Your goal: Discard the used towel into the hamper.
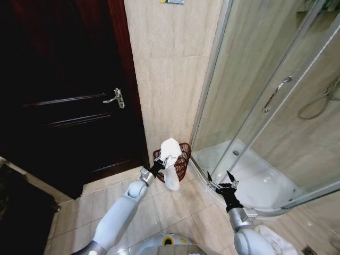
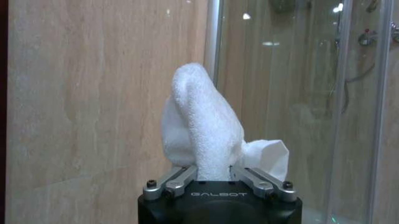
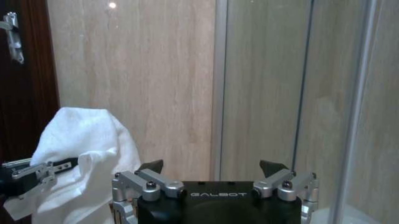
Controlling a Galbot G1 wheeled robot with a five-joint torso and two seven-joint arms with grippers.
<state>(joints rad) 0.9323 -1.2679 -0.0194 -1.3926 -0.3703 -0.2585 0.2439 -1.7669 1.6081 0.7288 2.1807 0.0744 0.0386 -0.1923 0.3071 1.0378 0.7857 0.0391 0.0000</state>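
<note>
The beige stone-tiled wall (image 1: pixel 170 69) is standing behind everything, with the dark wooden door (image 1: pixel 64 106) set into it on one side and the curved glass shower enclosure (image 1: pixel 265 106) meeting it on the other. Beige floor tiles (image 1: pixel 170 204) are running up to the wall's foot. The hamper (image 1: pixel 179 159) is sitting on the floor right against the wall, in the corner beside the shower enclosure, open mouth facing up. The towel (image 1: pixel 170 162) is hanging in front of the wall, over the hamper's near rim; its long axis is running roughly upright, one rounded end poking upward and the other drooping toward the floor. The left gripper (image 1: pixel 162 162) is clamping the towel at its middle, fingers (image 2: pixel 177 183) closed on the cloth. The right gripper (image 1: pixel 223 183) is hovering farther from the wall, beside the shower's raised curb, fingers spread wide and holding nothing.
</note>
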